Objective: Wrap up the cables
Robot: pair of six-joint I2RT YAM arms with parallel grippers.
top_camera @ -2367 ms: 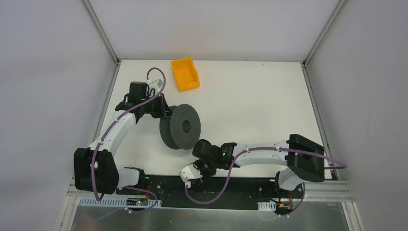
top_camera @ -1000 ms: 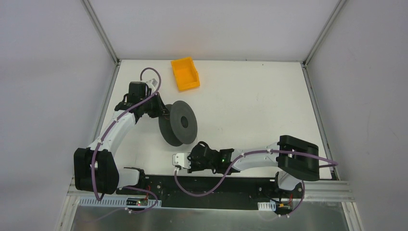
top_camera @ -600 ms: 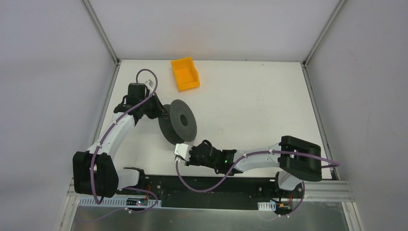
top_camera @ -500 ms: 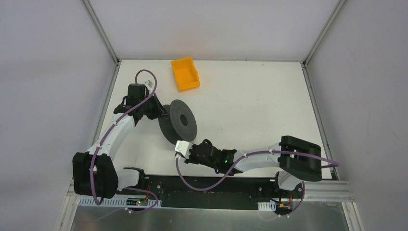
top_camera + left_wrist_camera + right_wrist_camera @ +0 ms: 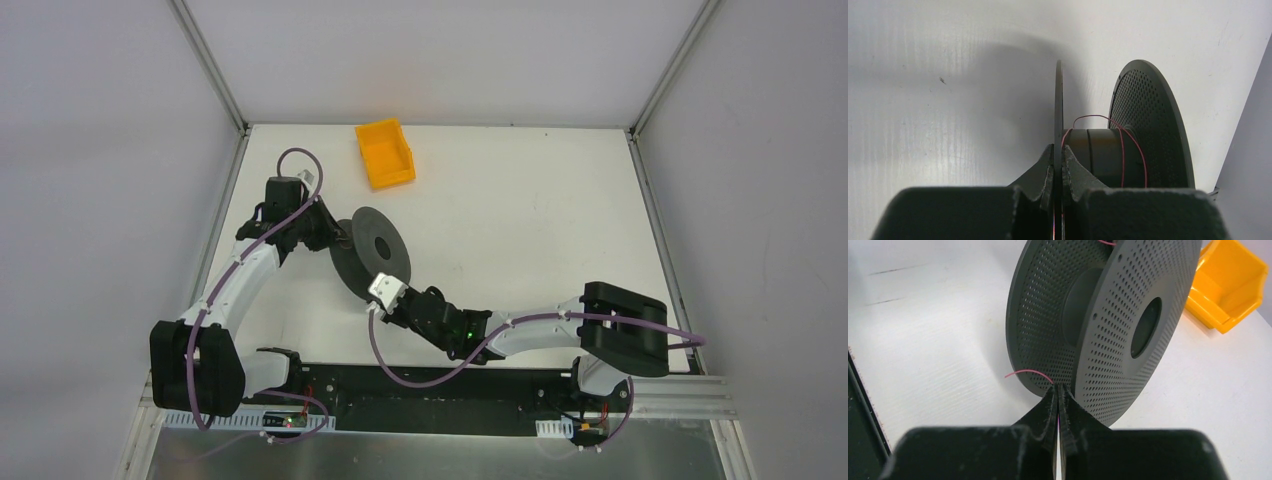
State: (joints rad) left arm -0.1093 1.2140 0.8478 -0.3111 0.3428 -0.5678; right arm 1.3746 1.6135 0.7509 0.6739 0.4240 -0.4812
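A dark grey perforated spool [image 5: 372, 256] is held tilted above the white table. The cable is a hair-thin reddish wire [image 5: 1122, 145] looped loosely round the spool's hub. My left gripper [image 5: 1058, 156] is shut on the thin edge of the spool's left flange [image 5: 1058, 105]; in the top view it [image 5: 332, 236] sits at the spool's left. My right gripper [image 5: 1058, 388] is shut on the wire at the spool's [image 5: 1108, 325] lower rim, and a short free end of the wire [image 5: 1024, 372] curls out to the left. In the top view the right gripper [image 5: 383, 291] is just below the spool.
An orange bin [image 5: 385, 153] stands at the back of the table, also in the right wrist view [image 5: 1230, 282] behind the spool. A black rail [image 5: 440, 385] runs along the near edge. Grey walls enclose the table [image 5: 540, 220] on three sides.
My right gripper has swung left from the near edge and then up to the spool's lower rim. The spool has turned slightly; the left arm shifted a little.
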